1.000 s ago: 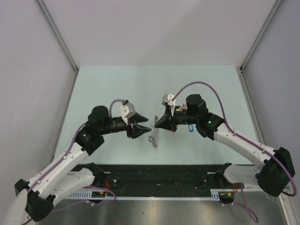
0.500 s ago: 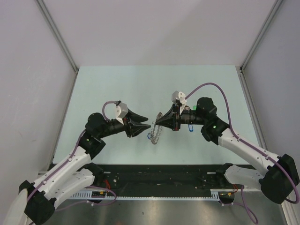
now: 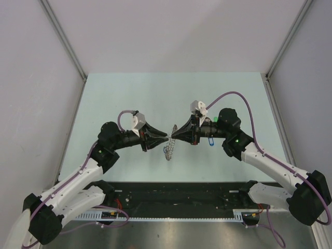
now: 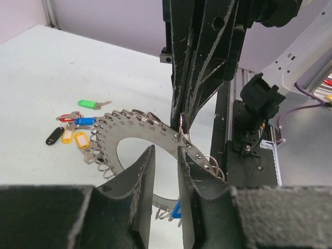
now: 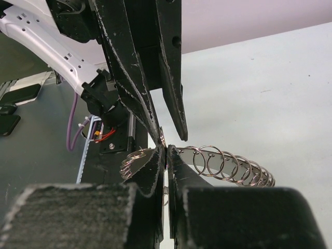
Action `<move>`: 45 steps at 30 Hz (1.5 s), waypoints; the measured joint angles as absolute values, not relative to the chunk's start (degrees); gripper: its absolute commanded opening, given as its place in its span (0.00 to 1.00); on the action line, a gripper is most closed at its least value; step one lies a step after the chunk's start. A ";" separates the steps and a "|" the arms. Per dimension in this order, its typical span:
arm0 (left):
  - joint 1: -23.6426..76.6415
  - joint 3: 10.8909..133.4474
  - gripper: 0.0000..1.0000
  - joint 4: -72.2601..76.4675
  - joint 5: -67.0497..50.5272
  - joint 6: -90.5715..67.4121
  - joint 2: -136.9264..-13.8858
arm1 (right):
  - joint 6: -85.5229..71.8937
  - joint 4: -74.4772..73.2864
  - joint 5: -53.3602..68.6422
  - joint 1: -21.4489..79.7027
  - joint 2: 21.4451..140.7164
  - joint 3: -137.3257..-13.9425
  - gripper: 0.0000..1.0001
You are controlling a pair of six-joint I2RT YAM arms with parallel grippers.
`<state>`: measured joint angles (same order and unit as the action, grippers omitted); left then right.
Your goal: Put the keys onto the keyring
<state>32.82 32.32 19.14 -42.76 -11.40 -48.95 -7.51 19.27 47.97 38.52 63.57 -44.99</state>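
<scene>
The keyring (image 4: 109, 140) is a flat grey ring with small split rings along its edge. It hangs above the table in my right gripper (image 5: 166, 150), which is shut on its rim. My left gripper (image 4: 165, 150) faces it tip to tip, a narrow gap between its fingers and nothing in that gap. From above, the left gripper (image 3: 165, 139) and right gripper (image 3: 174, 136) almost meet over the keyring (image 3: 169, 149). Several loose keys lie on the table: green (image 4: 89, 104), blue (image 4: 83, 121), black (image 4: 54, 136), yellow (image 4: 82, 140). One blue key (image 4: 176, 210) hangs from the ring's lower edge.
A blue key (image 3: 210, 141) lies on the table (image 3: 129, 93) beside the right arm's wrist. The black rail (image 3: 176, 199) with the arm bases runs along the near edge. Grey walls enclose the table on three sides.
My left gripper has barely moved, and its fingers have narrowed. The right gripper turned and shifted slightly, still holding the ring.
</scene>
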 measured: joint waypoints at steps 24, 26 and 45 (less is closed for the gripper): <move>33.67 35.40 0.08 16.47 -45.25 -8.73 -50.28 | -6.94 20.01 46.98 39.48 64.29 -44.86 0.00; 33.74 35.46 0.00 16.16 -45.25 -8.54 -50.26 | -6.61 19.92 46.78 39.64 64.29 -44.86 0.00; 34.54 40.82 0.01 3.09 -42.39 7.94 -51.00 | -0.82 5.30 40.14 42.33 57.54 -44.84 0.53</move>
